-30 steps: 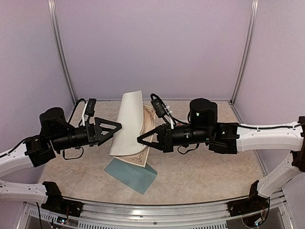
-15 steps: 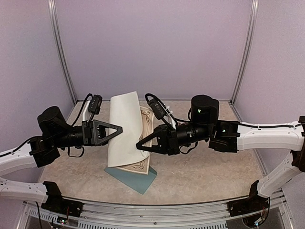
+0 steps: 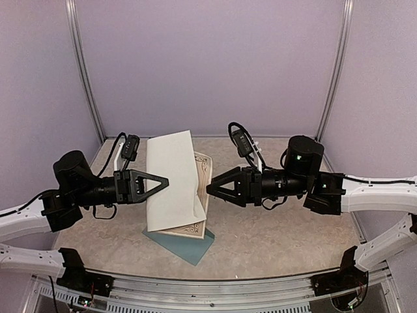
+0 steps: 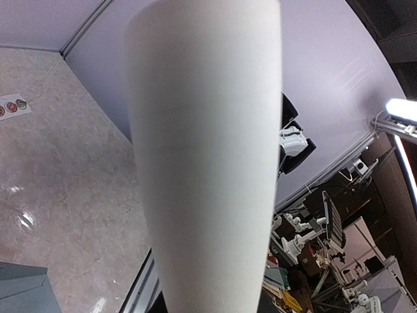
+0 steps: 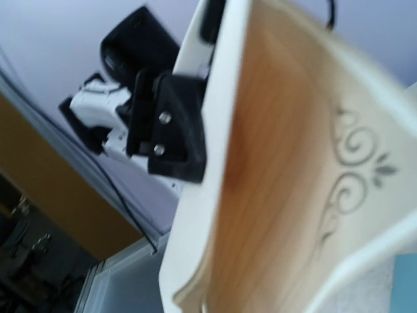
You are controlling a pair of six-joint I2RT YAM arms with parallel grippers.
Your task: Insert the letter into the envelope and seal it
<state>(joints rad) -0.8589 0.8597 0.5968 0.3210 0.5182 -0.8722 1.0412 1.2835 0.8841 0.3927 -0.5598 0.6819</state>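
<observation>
**Folded letter upright between two hands**

Begins at the left with the left hand (image 3: 163, 183), stretched level above the counter (image 3: 280, 241), pointing right, tip laid over the left edge of the letter (image 3: 172, 189). Cannot tell its opening, nor any grip on the sheet: gets only one dark triangle from above, and from the left wrist only the paper's plain white back, filling the middle of the view. Picks up, in that same wrist view, a white strip of round stickers (image 4: 12, 106) flat on the counter at far left.

Comes next to the letter itself, at the centre: reared up off the flat, bent over on itself, white back toward the left hand, cream face with dark scrolled border peeping out along the right and bottom edges. Finds the envelope (image 3: 189, 246), teal, flat on the counter just beneath the letter's lower edge and partly hidden by it; touching or apart, cannot say.

Ends at the right with the right hand (image 3: 212, 188), pointing left, tip just beside the letter's right edge. Cannot tell its opening either, nor contact with the paper. Offers, from the right wrist, only the cream scrolled face, curved, close and blurred, with the left hand dark behind.
</observation>
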